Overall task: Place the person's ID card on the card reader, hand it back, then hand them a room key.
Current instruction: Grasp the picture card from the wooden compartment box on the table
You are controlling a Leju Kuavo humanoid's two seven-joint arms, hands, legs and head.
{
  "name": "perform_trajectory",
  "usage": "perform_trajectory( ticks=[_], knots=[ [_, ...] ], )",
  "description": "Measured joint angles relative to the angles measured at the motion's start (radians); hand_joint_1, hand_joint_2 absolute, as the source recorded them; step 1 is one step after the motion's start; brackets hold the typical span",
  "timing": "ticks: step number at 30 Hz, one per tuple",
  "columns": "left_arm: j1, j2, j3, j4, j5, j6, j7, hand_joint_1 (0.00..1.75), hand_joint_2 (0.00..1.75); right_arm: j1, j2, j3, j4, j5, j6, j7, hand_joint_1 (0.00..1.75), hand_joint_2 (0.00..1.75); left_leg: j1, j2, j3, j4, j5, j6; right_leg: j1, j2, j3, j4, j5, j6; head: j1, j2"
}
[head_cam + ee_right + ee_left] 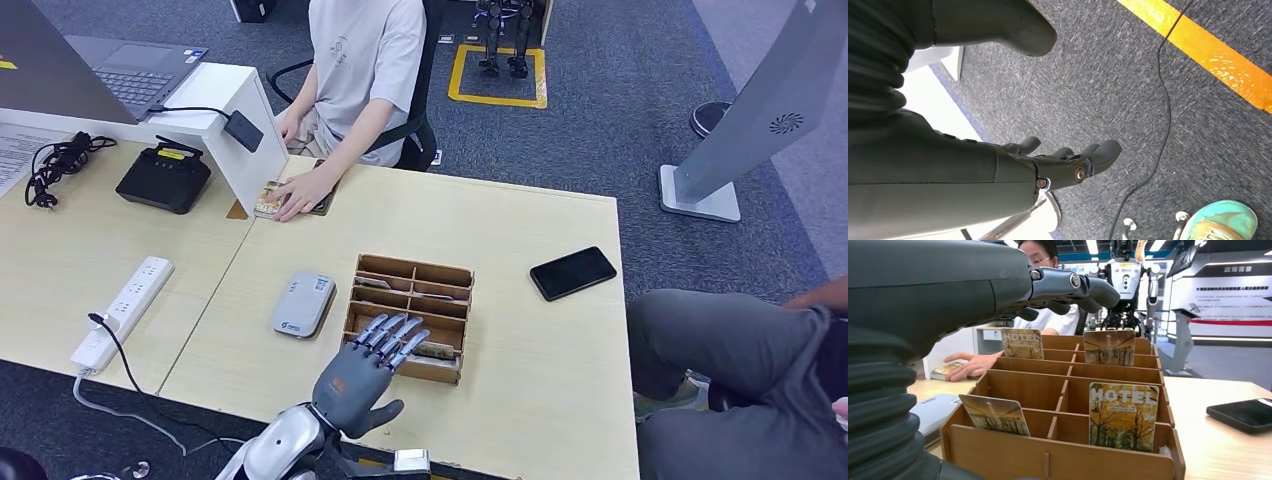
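Stack of picture cards lies under the person's hand at the far edge of the light wood table, well beyond the card reader. Wooden key box sits just right of the reader; hotel key cards stand upright in its slots. Left hand hovers over the box's near-left part, fingers spread, holding nothing. Black phone lies further right of the reader, past the box, w/ bare tabletop around it. White power strip lies left of the reader on the adjoining desk. Seated person's grey-trousered leg is close by the table's right edge. Right hand hangs over dark carpet nr a yellow floor line, fingers held open, nothing in them.
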Motion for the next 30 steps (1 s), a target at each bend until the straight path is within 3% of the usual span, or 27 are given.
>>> perform_trajectory(
  ticks=[26, 30],
  knots=[
    [-0.014, -0.029, 0.073, 0.02, -0.043, 0.0, 0.034, 0.0, 1.75, 0.0, 0.0, 0.0, 0.0, 0.0, -0.002, -0.01, 0.0, 1.75, 0.0, 0.0, 0.0, 0.0, 0.0, 0.0, 0.0, 0.0, 0.0, 0.0, 0.0, 0.0, 0.0, 0.0],
    [-0.017, -0.036, 0.12, 0.058, -0.035, -0.014, 0.03, 0.0, 1.75, 0.0, 0.0, 0.0, 0.0, 0.0, -0.002, -0.014, 0.0, 1.75, 0.0, 0.0, 0.0, 0.0, 0.0, 0.0, 0.0, 0.0, 0.0, 0.0, 0.0, 0.0, 0.0, 0.0]
  ],
)
